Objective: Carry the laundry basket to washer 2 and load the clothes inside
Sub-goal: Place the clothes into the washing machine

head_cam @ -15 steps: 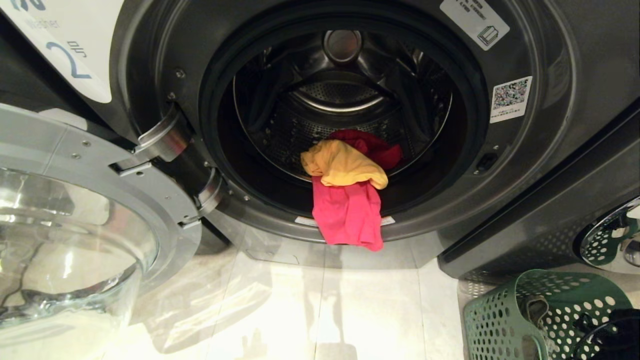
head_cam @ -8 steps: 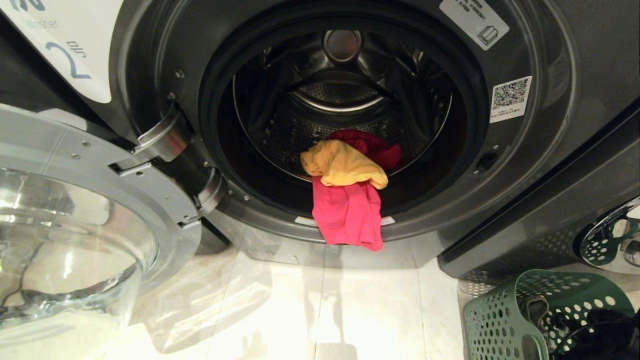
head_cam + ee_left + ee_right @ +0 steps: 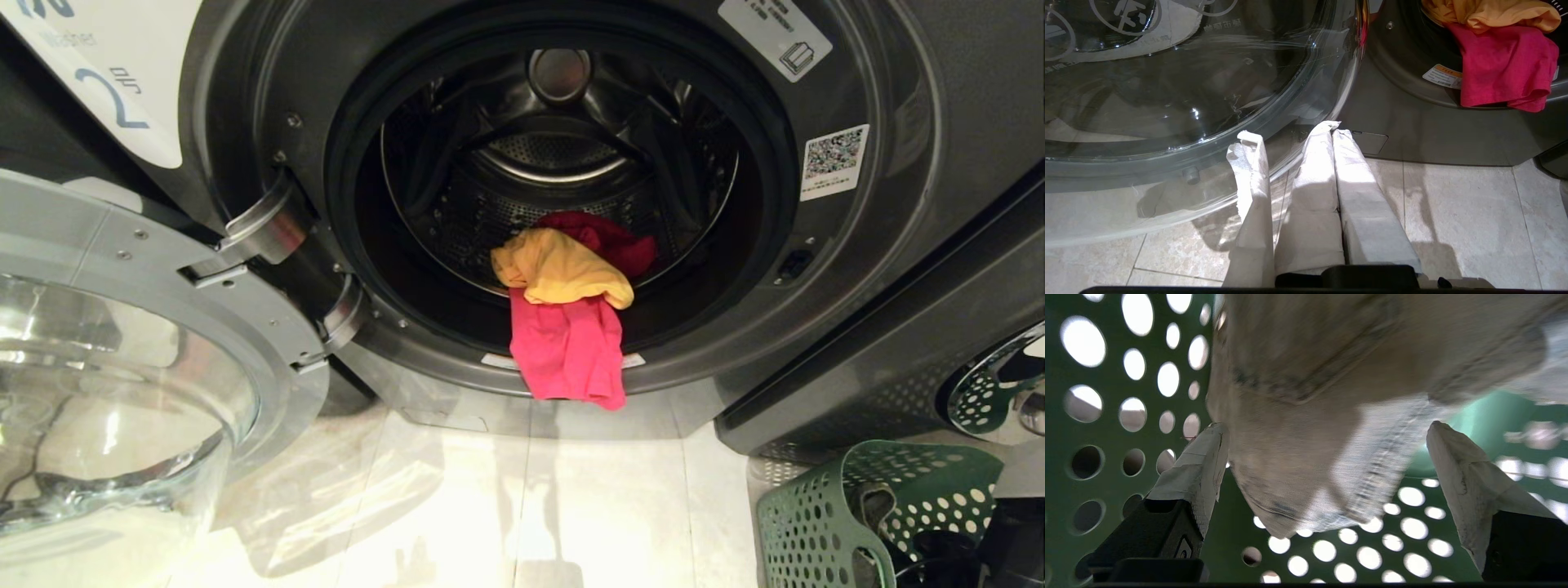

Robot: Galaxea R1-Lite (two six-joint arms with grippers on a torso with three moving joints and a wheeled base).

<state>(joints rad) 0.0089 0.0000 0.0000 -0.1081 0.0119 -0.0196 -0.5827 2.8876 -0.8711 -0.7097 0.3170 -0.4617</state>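
The clothes are sitting half in washer 2: the yellow piece and some red are lying on the drum lip, and the pink one is hanging out over the door seal toward the floor. The basket is sitting on the floor at lower right, beside the next washer, and there's a pale beige garment in it.

The right end effector is reaching down inside the basket with its fingers spread wide on either side of that garment, not gripping it yet. The left end effector is parked low by the open glass door, fingers pressed together, holding nothing.

My worries: the fingers could be closing on just a thin fold, so the garment slips off mid-lift, or dragging the light basket along. And that dangling pink piece could slide out, or get pinched in the door.
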